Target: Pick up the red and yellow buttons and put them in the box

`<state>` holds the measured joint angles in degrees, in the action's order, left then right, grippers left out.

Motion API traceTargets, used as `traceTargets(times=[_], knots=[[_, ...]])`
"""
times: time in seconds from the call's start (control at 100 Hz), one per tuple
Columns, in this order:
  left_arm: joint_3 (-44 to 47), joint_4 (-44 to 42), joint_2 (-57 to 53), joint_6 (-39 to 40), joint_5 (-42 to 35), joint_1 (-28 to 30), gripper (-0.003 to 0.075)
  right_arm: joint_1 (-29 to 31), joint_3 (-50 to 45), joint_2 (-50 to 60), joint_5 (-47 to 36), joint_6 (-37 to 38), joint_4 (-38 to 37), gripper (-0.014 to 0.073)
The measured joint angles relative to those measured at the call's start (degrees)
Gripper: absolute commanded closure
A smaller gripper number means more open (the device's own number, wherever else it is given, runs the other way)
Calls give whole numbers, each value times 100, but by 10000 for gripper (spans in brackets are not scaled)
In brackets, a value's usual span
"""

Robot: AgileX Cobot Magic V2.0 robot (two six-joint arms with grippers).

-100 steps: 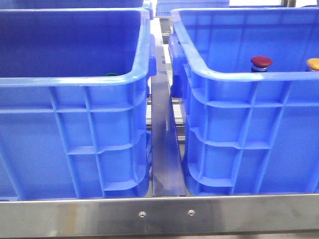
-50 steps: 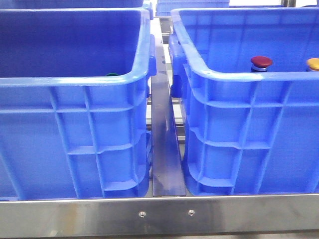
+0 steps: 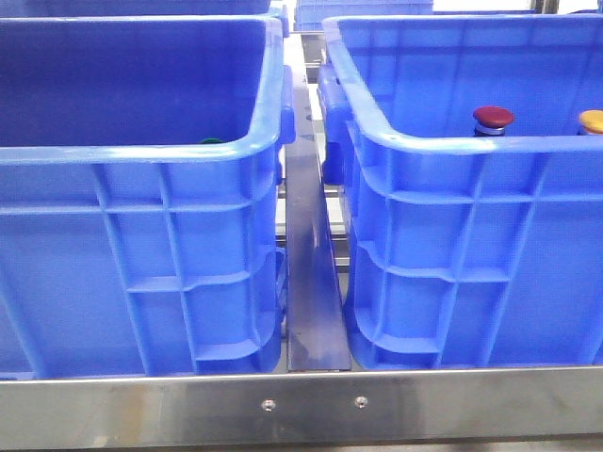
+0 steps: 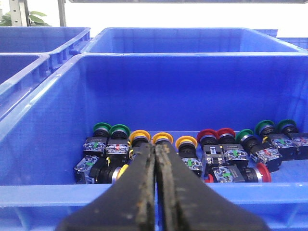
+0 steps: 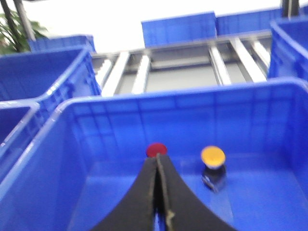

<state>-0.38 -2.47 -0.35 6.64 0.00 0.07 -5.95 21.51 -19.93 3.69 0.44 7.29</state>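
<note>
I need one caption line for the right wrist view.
Shut right gripper above the blue box holding one red button and one yellow button.

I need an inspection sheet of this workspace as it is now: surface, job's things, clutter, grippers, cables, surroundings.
Surface: metal frame rail carries two blue crates side by side, with a steel strip between them.
Job's things: red button and yellow button stand upright and apart inside the right crate.
Clutter: the left crate holds a heap of green, yellow and red push buttons lying on its floor.
Grippers: left gripper over the left crate, fingers together, holding nothing; right gripper over the right crate, fingers together, holding nothing.
Cables: nothing seen.
Surroundings: more blue crates, roller rails, a green plant.
</note>
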Motion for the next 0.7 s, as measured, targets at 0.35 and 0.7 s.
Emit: traceTargets(times=[0.35,0.7], knots=[[0,0,0,0,0,0,739,-39,-1393,1421,-824,142,-497,662],[0,0,0,0,0,0,739,221,-2251,2048,-1119,164,-564,662]])
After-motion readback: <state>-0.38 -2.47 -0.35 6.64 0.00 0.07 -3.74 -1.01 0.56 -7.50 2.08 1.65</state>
